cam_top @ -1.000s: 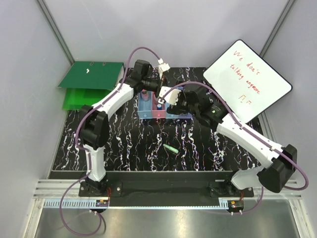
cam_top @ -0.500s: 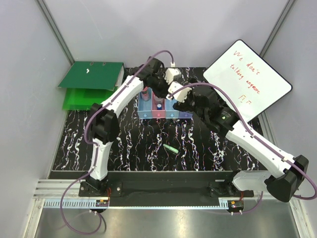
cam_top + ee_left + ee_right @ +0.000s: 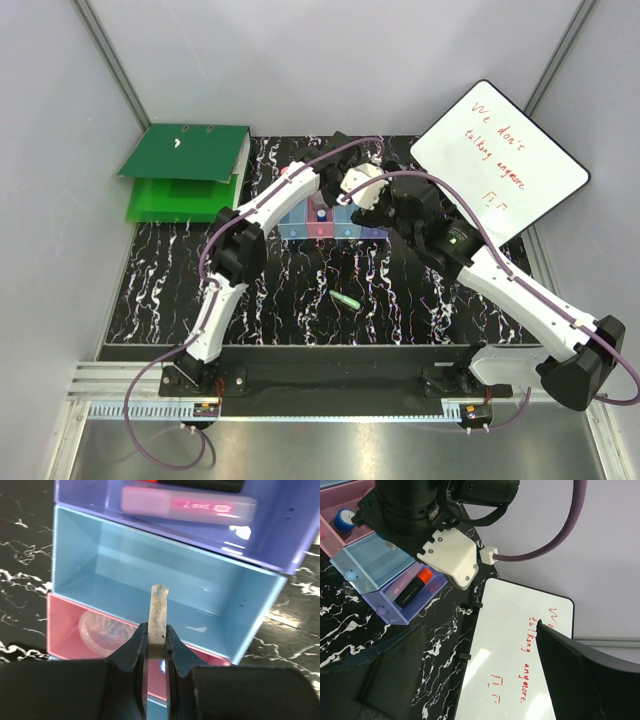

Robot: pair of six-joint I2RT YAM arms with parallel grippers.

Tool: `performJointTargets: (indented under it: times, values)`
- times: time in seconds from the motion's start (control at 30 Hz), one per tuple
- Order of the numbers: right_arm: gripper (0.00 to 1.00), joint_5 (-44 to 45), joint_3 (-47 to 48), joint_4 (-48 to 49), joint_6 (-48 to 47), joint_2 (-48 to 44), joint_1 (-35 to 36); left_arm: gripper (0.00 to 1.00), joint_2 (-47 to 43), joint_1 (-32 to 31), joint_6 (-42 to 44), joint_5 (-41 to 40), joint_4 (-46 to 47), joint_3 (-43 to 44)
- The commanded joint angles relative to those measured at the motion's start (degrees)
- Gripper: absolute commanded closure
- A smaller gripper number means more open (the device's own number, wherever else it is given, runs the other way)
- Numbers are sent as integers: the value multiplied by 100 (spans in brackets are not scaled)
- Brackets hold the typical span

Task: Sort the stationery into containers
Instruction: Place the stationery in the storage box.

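The left arm stretches far across the worktop (image 3: 250, 290). The left tool (image 3: 157, 639) pinches a pale stick (image 3: 159, 607) over the blue bin (image 3: 100, 560) between the pink and purple ones. The right arm reaches beside it, with the right tool (image 3: 485, 672) spread wide. A green piece (image 3: 346, 300) lies nearer.

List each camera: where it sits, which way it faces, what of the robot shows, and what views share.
Top external: above and behind the bases, looking down at the table; the left arm and right arm show whole.
Left wrist: on the left arm, looking down into a blue bin; the left end effector shows, shut on a pale stick.
Right wrist: on the right arm, facing the whiteboard; the open right end effector and left arm show.
Shared: both wrist views show the purple bin.
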Motion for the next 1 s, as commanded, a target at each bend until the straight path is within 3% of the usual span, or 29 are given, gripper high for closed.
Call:
performJointTargets:
  times: [0.0, 0.03, 0.07, 0.1, 0.17, 0.2, 0.23, 0.57, 0.8, 0.9, 0.97]
  values:
    - [3, 74, -37, 217, -93, -210, 17, 94, 119, -64, 261, -373, 75, 346]
    - [3, 74, -46, 208, -102, -210, 17, 85, 136, -73, 226, -373, 84, 338]
    - [3, 57, -72, 217, -102, -228, 17, 70, 145, -90, 208, -390, 136, 329]
    - [3, 57, -81, 217, -102, -228, 9, 47, 136, -99, 199, -391, 163, 329]
    - [3, 22, -98, 226, -84, -210, -9, 31, 110, -108, 155, -373, 277, 294]
    - [3, 21, -107, 226, -84, -219, -9, 18, 101, -117, 147, -382, 321, 294]
    - [3, 13, -107, 226, -84, -210, -9, 14, 84, -125, 155, -390, 348, 294]
    - [4, 56, -265, 261, 38, -298, -18, 14, -355, -169, -310, -557, 1041, 92]
    - [6, 206, -529, 147, 320, -666, -18, 15, -1899, -117, -1294, -724, 1841, -1172]
    - [6, -99, -459, -239, 443, -833, -18, 14, -2664, -20, -1383, -401, 1746, -1849]
    - [6, -538, -310, -1027, 557, -887, -18, 14, -3287, 41, -1226, 65, 1579, -2473]
